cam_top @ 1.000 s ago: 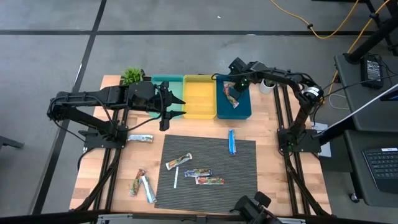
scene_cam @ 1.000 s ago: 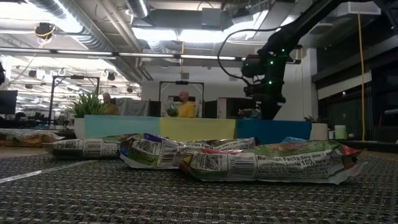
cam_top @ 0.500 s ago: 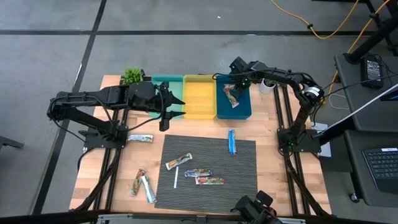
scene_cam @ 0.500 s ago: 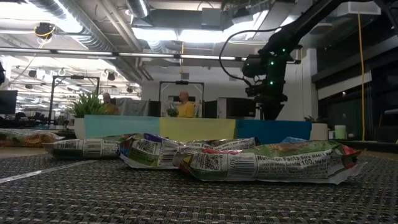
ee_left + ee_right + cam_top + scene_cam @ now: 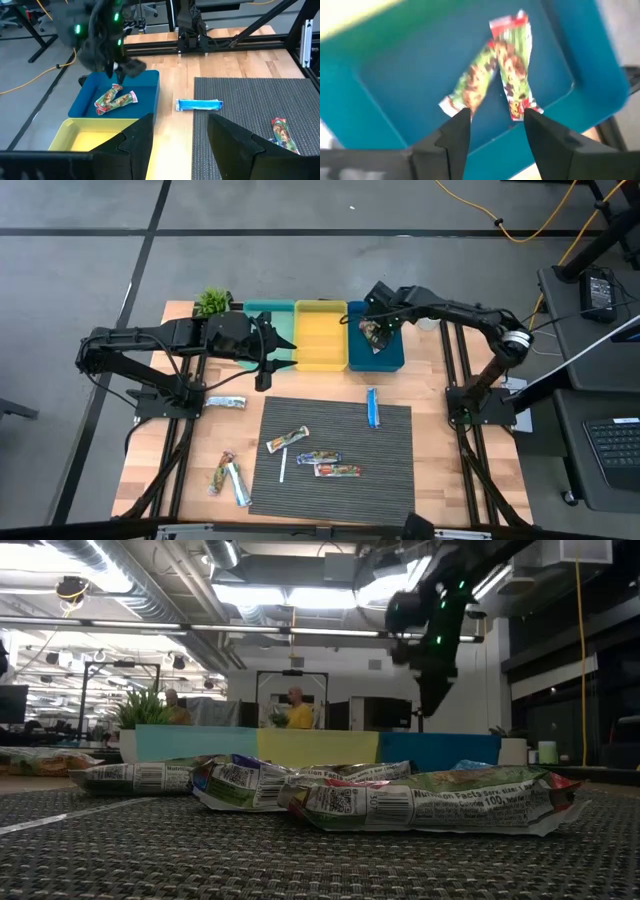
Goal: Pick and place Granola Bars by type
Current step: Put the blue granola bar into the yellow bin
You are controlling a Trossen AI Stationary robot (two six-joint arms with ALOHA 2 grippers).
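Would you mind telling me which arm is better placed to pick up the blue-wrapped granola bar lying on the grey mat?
Probably the right. Its open, empty end effector hovers over the dark blue bin, just beyond the blue-wrapped granola bar. The left end effector sits farther off, near the teal bin.

In blue bin: two multicoloured granola bars (image 5: pixel 497 75), crossed.
On mat: blue bar (image 5: pixel 373 408), three multicoloured bars (image 5: pixel 317 458).
Off mat: three more bars (image 5: pixel 228 477).

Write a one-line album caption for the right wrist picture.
Open right gripper hovers above two multicoloured granola bars lying in the blue bin.
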